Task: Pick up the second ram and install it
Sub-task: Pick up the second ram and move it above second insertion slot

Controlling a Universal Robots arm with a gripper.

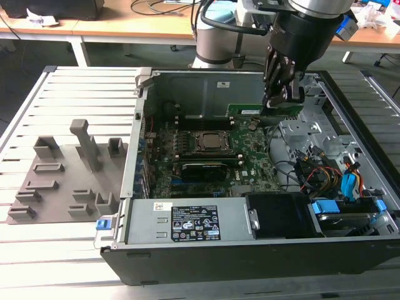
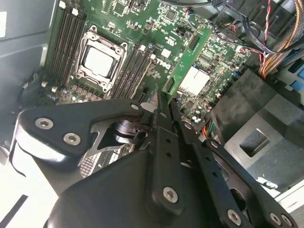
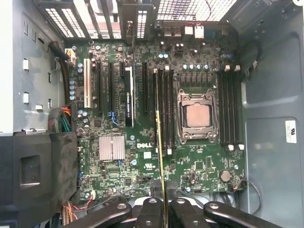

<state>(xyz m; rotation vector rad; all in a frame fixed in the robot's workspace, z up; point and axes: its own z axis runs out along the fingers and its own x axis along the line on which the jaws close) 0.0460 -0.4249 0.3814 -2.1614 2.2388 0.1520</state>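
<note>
The case (image 1: pixel 350 125) is lying open on the table (image 1: pixel 37 100), with the board (image 3: pixel 190 171) exposed. The ram (image 1: pixel 259 111) is being held above the board by the gripper (image 1: pixel 279 94), its fingers (image 3: pixel 156 209) clamped around the middle. The stick is being judged light, stiff and fragile, best taken by its edges; it is appearing long, narrow, green, pale-labelled

Fingers (image 2: pixel 164 111) pinching second ram (image 2: pixel 187 59), above motherboard (image 2: pixel 142 28)

Even bright overhead light, soft shadows inside case (image 1: pixel 350 206), wrist views slightly soft.
</note>
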